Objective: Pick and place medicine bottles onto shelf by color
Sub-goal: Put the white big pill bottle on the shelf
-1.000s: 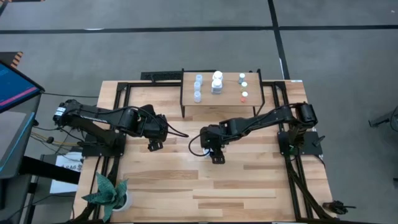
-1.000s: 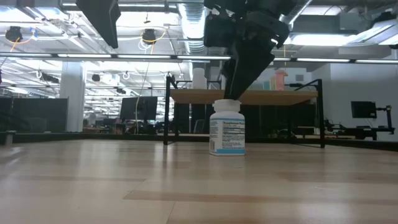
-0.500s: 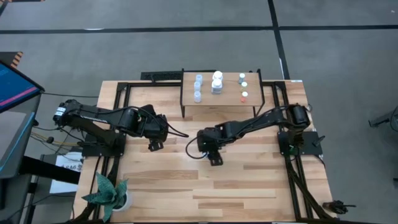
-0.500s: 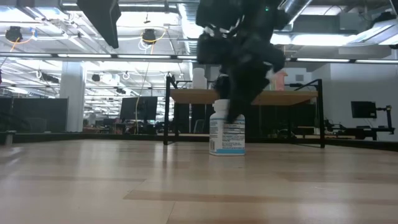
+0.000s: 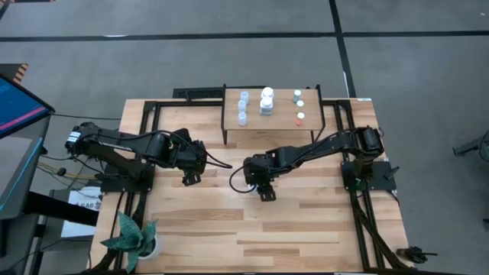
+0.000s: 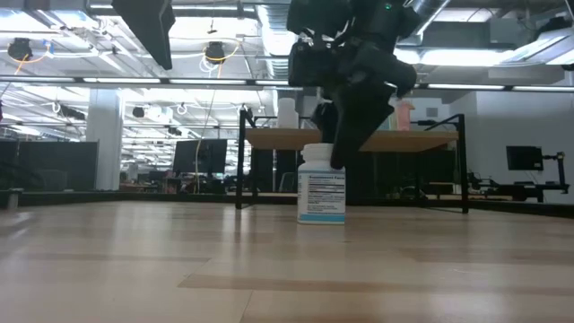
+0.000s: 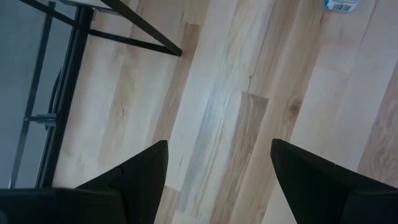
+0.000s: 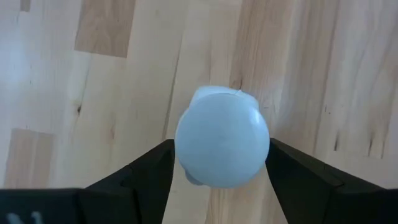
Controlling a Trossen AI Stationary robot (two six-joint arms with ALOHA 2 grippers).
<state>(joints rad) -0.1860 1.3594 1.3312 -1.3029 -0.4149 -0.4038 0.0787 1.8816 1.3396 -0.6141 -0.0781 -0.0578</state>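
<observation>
The right gripper (image 8: 217, 180), jaws wide around the last white bottle (image 8: 222, 137) on the tabletop (image 5: 306, 221), must next close and lift it to the shelf (image 5: 283, 122).

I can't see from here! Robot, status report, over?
Right gripper open, straddling the white bottle on the table. Left gripper open, waiting. Shelf holds eight bottles. Nothing blocking.

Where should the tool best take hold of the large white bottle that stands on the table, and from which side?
Grip the large white plastic bottle around its round cap, coming straight down from above. It stands upright on the wooden table, and the right tool is over it with one dark finger on each side.
</observation>
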